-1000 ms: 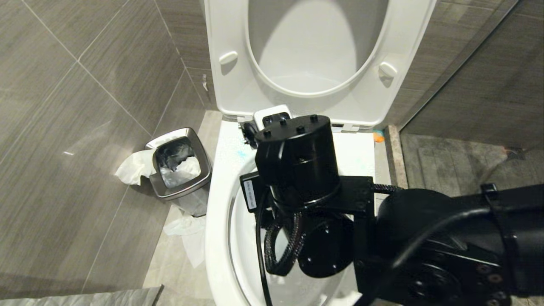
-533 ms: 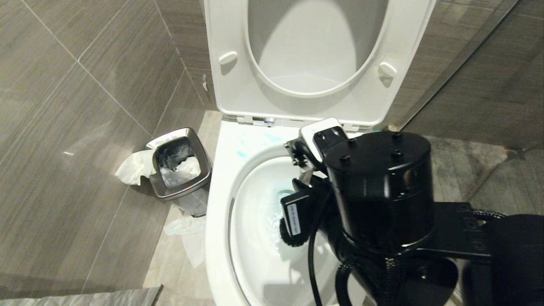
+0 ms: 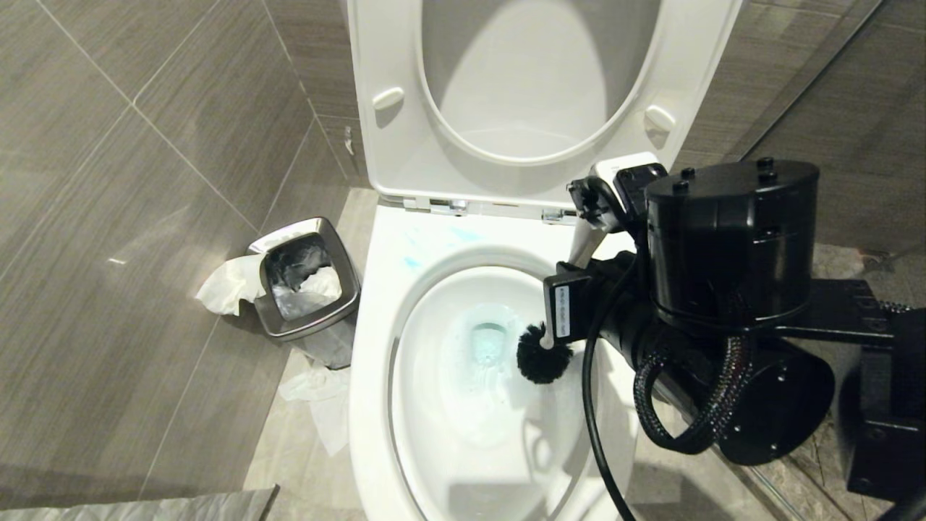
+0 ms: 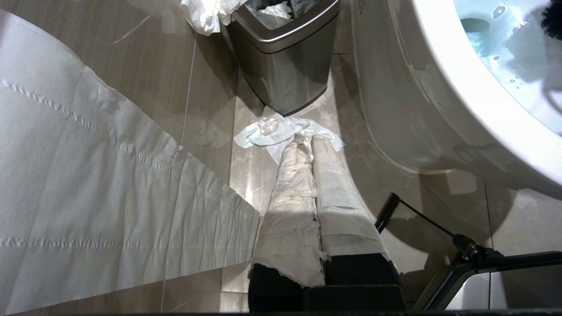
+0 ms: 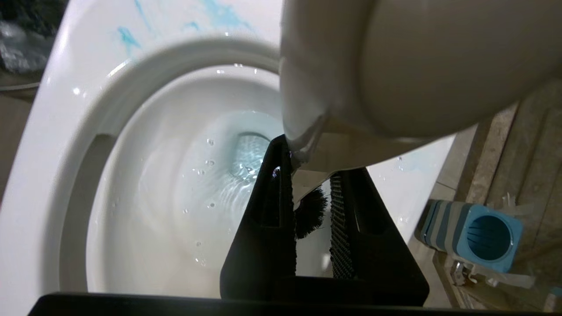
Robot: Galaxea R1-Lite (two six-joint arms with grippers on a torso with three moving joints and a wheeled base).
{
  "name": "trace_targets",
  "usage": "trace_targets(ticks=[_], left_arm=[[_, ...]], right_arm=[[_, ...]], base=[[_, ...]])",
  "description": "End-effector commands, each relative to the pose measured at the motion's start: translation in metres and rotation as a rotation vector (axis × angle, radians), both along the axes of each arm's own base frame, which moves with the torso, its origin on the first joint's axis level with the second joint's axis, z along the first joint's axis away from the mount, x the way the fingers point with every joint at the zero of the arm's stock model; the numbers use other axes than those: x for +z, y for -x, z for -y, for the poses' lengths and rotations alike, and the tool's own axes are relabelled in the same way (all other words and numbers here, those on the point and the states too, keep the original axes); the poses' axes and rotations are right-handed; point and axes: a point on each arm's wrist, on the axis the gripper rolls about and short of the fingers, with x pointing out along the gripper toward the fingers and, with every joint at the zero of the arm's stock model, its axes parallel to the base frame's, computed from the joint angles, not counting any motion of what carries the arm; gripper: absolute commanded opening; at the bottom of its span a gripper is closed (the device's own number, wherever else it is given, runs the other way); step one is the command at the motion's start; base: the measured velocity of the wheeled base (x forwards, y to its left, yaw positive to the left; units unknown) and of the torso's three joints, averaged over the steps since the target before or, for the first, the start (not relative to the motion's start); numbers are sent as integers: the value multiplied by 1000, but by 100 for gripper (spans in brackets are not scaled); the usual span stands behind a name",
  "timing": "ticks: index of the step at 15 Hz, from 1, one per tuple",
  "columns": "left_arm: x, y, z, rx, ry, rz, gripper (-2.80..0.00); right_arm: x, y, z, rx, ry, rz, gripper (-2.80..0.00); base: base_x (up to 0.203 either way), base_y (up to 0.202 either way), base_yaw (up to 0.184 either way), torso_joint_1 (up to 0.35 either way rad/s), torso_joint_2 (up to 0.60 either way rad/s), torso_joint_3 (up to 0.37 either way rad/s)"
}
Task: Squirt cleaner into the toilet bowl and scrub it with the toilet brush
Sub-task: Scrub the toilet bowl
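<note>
Head view: found the brush (image 3: 542, 354) down inside the bowl (image 3: 369, 347), with its round black bristle head against the right inner wall, just beside the tinted water at the drain. Followed its white plastic handle up and to the right into the right gripper (image 3: 571, 304). Confirmed in the right wrist view: right gripper (image 5: 307, 175) with jaws pinching the handle, ribbed black pads on either side, bristles (image 5: 309, 213) showing below between them. Saw much of that view blocked by the handle's wide, smooth tip.

Noted cleaner (image 3: 488, 340) as a pale turquoise pool at the drain, plus thin blue streaks (image 5: 127, 37) on the glossy rim at the back. Counted one oval porcelain bowl, with the seat (image 3: 391, 145) raised upright behind it. Found the bowl's right side hidden behind the bulky black right arm and its looped cable (image 3: 589, 420).

Spotted one square, brushed-metal bin (image 3: 347, 289) on the tiled floor, just left of the bowl. Counted two crumpled tissues: one (image 3: 228, 286) draped over the bin's edge, one (image 3: 318, 405) on the floor between bin and bowl. Spotted one squat blue-and-grey striped holder (image 5: 474, 235) on the floor to the bowl's right.

Found the left gripper (image 4: 311, 142) low near the floor, beside the bowl, with paper-wrapped jaws pressed together and a broad paper sheet (image 4: 88, 197) alongside.
</note>
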Motion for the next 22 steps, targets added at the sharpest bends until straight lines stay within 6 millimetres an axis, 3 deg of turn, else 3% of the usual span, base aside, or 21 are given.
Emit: trace_targets(ticks=[1, 7, 9, 13, 18, 22], left_arm=[[0, 0, 0, 1, 0, 0, -280], [-1, 0, 0, 6, 2, -2, -280], [-1, 0, 0, 6, 1, -2, -280], [-1, 0, 0, 6, 1, -2, -280], [-1, 0, 0, 6, 3, -2, -280], [-1, 0, 0, 6, 3, -2, -280]], right_arm=[[-2, -14, -16, -11, -3, 3, -280], [4, -51, -74, 2, -70, 57, -280], [0, -43, -98, 52, -75, 60, -280], [-10, -14, -122, 134, -63, 41, -280], [-4, 16, -103, 170, -40, 28, -280], [-4, 40, -60, 170, 2, 6, -280]], base=[[0, 0, 0, 0, 0, 0], [0, 0, 0, 0, 0, 0], [0, 0, 0, 0, 0, 0], [0, 0, 0, 0, 0, 0], [0, 0, 0, 0, 0, 0], [0, 0, 0, 0, 0, 0]])
